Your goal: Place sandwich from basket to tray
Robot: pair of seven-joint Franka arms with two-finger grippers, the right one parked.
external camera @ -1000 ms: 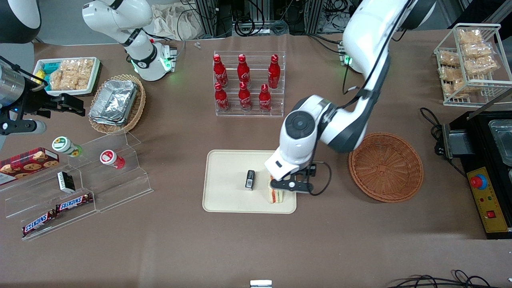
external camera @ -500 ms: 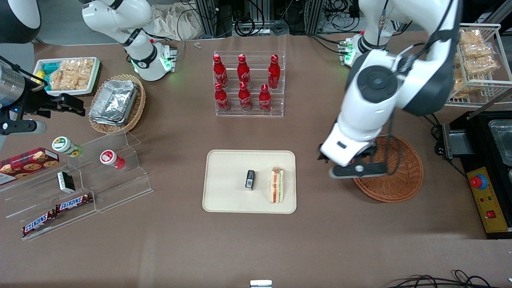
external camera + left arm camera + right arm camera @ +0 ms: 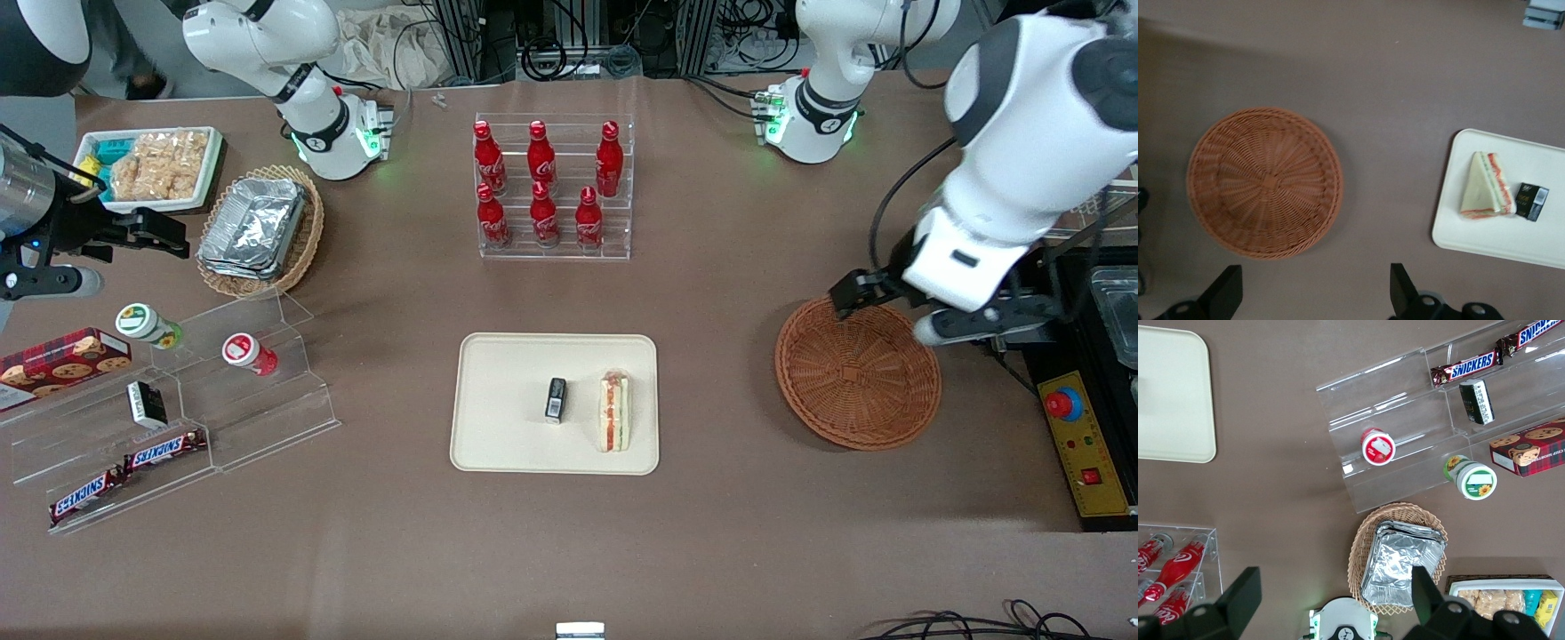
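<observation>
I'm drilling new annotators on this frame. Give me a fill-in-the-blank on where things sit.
1. The sandwich lies on the ____.
2. The basket holds ____.
3. The hand, above the table beside the basket, has its fingers ____.
4. Beside the sandwich lies a small ____ packet.

Missing: tray; nothing; open; black

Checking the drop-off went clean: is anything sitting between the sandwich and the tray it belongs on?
No. The sandwich already lies on the tray, beside a small black packet. The open pincer hangs empty, up by the basket.
</observation>
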